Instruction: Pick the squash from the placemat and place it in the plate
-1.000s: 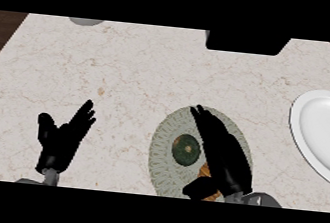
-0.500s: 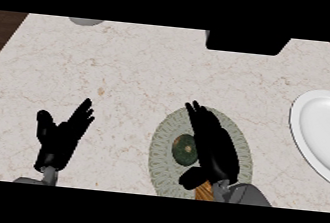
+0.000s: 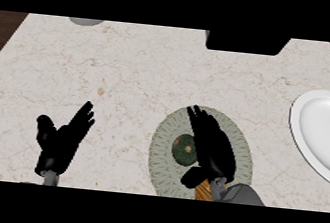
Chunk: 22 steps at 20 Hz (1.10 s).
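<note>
Hovering right hand (image 3: pixel 211 143) spread over placemat (image 3: pixel 164 138), squash (image 3: pixel 184 149) beside it, plate (image 3: pixel 321 133) at right edge, left hand (image 3: pixel 61 141) spread open

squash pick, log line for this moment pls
phase: reach | right hand: open over placemat | squash: on placemat | plate: empty

Both hands are looking matte black all over, with long slim fingers and a stubbier thumb each. The left hand (image 3: pixel 62 141) is narrowing into a short grey wrist stub at the bottom edge. The right hand (image 3: pixel 211 145) is sitting on a chunkier grey forearm, and there's an orange-brown striped bit showing right at its wrist.
</note>
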Available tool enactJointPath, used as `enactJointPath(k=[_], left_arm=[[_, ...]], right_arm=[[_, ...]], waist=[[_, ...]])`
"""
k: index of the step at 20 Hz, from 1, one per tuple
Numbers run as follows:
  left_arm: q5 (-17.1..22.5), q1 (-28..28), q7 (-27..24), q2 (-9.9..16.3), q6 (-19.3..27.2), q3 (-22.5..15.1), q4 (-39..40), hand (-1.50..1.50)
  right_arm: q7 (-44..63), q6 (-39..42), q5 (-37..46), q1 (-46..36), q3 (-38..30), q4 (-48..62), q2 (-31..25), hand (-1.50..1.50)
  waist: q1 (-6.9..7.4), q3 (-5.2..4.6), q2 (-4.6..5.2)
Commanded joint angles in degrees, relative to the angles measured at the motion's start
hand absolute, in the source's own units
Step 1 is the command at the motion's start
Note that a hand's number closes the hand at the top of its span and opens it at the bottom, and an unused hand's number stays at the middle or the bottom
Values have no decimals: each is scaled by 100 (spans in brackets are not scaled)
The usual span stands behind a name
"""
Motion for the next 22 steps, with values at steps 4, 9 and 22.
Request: enactJointPath(k=[4, 9, 22], left_arm=[[-45, -256, -20, -94, -207, 272, 415, 0], [-236, 56, 19, -222, -40, 84, -33, 0], [-122, -241, 224, -78, -307, 430, 23, 0]], right_arm=[[-616, 100, 133, -186, -429, 846, 141, -150], [-995, -22, 626, 116, 62, 953, -53, 150], [1469, -1022, 1369, 604, 82, 609, 408, 150]], waist=[[-5, -1, 4], [-1, 0, -1], [-57, -2, -9]])
